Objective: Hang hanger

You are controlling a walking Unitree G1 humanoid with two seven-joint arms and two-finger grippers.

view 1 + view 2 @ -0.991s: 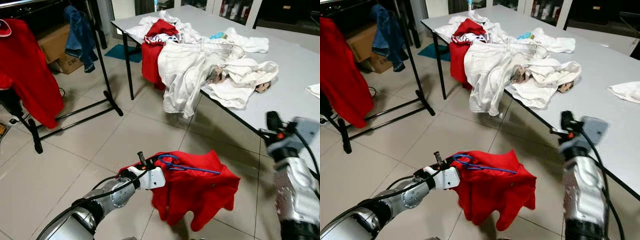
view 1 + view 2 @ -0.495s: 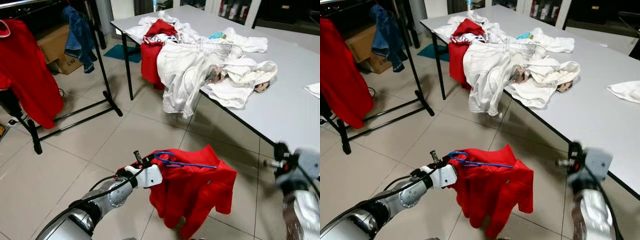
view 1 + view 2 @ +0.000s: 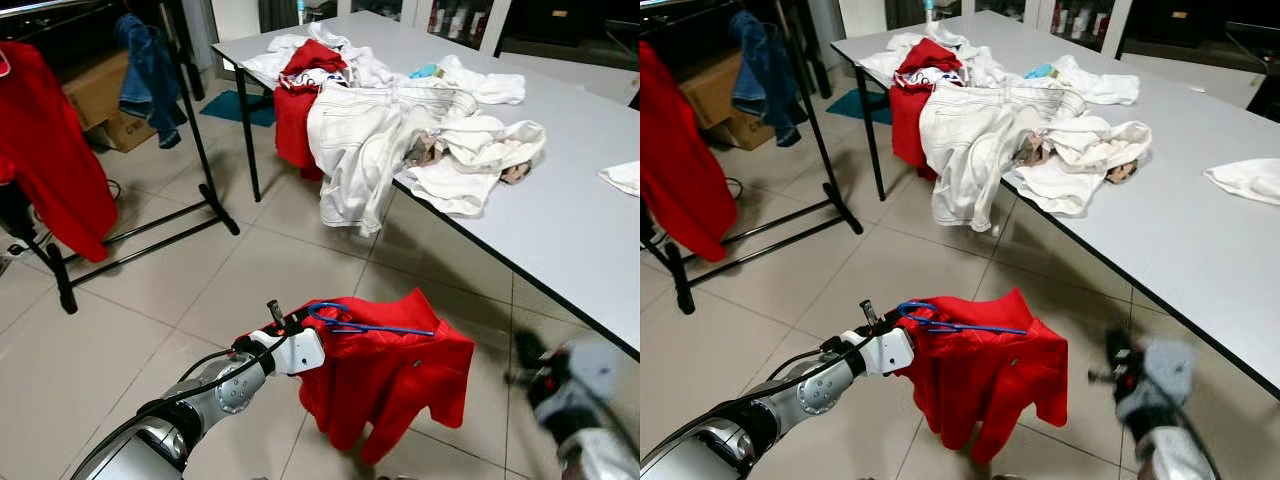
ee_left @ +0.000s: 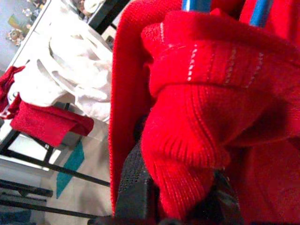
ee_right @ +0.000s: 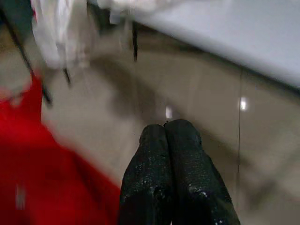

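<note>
Tiled floor [image 3: 150, 300], clothes-strewn table [image 3: 560, 200] and rack [image 3: 205, 130]; left gripper [image 3: 290, 330] pinches the sweater [image 3: 385, 375] on its hanger [image 3: 365, 325], while the right gripper [image 5: 171, 136], fingers pressed together, has dropped lower.

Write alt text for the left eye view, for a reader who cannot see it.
The left gripper holds a red sweater on a blue hanger above the tiled floor. Beyond it a grey table carries a heap of white clothes, and a black rack at left holds a red garment. The right gripper is blurred at lower right.
</note>
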